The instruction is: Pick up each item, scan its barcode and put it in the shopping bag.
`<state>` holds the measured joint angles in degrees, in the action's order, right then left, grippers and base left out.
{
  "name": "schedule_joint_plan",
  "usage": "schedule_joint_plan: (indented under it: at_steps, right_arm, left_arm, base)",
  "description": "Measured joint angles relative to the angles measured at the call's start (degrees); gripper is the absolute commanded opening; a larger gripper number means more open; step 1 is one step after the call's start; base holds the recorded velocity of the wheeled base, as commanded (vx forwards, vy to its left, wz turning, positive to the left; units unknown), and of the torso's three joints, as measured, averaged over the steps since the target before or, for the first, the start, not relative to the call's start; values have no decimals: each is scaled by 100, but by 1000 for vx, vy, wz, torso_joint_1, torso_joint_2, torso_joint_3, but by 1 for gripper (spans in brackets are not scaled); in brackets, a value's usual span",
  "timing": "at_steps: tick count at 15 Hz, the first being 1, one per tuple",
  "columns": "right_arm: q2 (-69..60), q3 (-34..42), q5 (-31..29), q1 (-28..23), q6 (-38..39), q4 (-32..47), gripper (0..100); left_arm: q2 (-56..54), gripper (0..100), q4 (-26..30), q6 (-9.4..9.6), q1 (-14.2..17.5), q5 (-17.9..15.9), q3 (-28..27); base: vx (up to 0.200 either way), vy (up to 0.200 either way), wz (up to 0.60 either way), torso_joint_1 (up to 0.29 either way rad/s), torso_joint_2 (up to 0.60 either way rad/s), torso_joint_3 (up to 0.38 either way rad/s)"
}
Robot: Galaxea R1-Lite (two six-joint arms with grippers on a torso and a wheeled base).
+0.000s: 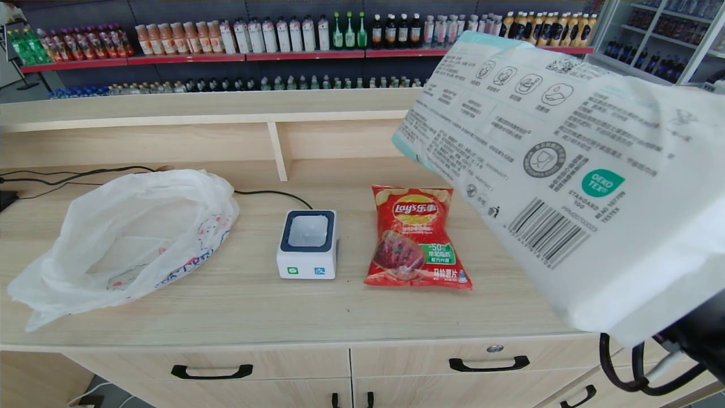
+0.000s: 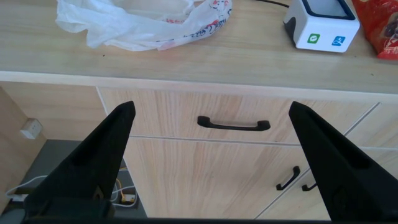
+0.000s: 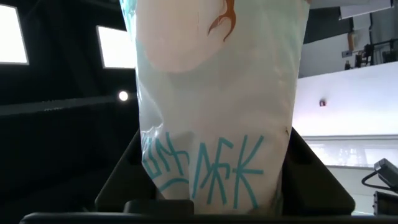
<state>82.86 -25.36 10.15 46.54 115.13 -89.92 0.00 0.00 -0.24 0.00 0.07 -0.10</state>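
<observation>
White printed soft-plastic pack (image 1: 566, 187) held up, barcode toward the head camera.
Head: pack at 3 o'clock, above the light wooden counter (image 1: 238, 306); white box scanner (image 1: 307, 243) centre, red crisp bag (image 1: 416, 238) just beside it at 3 o'clock, crumpled white plastic shopping bag (image 1: 124, 238) at its 9 o'clock. Left wrist: left gripper (image 2: 211, 162) jaws spread wide, facing a black drawer handle (image 2: 233, 124). Right wrist: right gripper (image 3: 214, 186) clenched on the pack (image 3: 214, 93).

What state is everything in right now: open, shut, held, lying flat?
Shopping bag: lying on the counter, mouth open.
Scanner: upright on the counter, window up.
Chip bag: lying flat, front up.
White pack: held aloft by the right gripper, jaws shut on it.
Left gripper: jaws open, empty.
Drawers: shut.
</observation>
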Motion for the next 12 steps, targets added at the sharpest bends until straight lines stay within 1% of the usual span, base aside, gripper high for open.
schedule_joint_plan:
  at_steps: [8, 12]
  right_arm:
    - [13, -72, 2, 238, 44, -2, 0]
    - [7, -72, 2, 277, 54, -2, 0]
  left_arm:
    - [0, 100, 0, 0, 0, 0, 0]
    - [0, 100, 0, 0, 5, 0, 0]
  base:
    - [0, 0, 0, 0, 0, 0]
    - [0, 0, 0, 0, 0, 0]
